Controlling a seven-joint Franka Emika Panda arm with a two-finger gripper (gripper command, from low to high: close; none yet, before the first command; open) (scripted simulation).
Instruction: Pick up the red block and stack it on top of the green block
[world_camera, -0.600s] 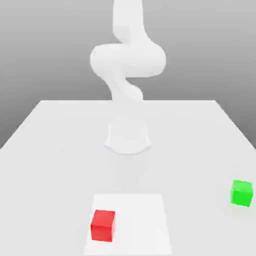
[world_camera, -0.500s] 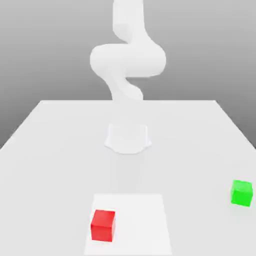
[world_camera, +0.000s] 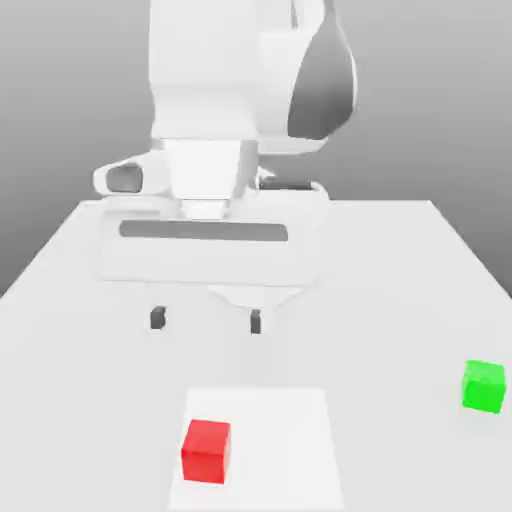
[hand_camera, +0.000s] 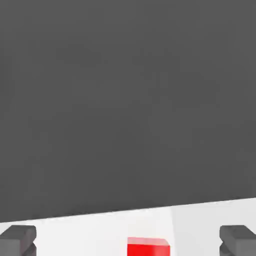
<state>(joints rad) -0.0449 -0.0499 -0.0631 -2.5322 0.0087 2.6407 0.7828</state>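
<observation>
The red block (world_camera: 206, 451) sits flat on the table (world_camera: 80, 380), on a paler square patch (world_camera: 290, 440) near the front edge, slightly toward the exterior view's left. Its faces are plain, with no writing. In the hand view its top edge shows between the two dark fingertips (hand_camera: 18, 239). The green block (world_camera: 484, 386), equally unmarked, rests well apart near the exterior view's right edge. The claw (world_camera: 206, 320) hangs above the table behind the red block, spread wide and grasping nothing, fingers pointing down. The white arm (world_camera: 250, 90) rises behind it.
</observation>
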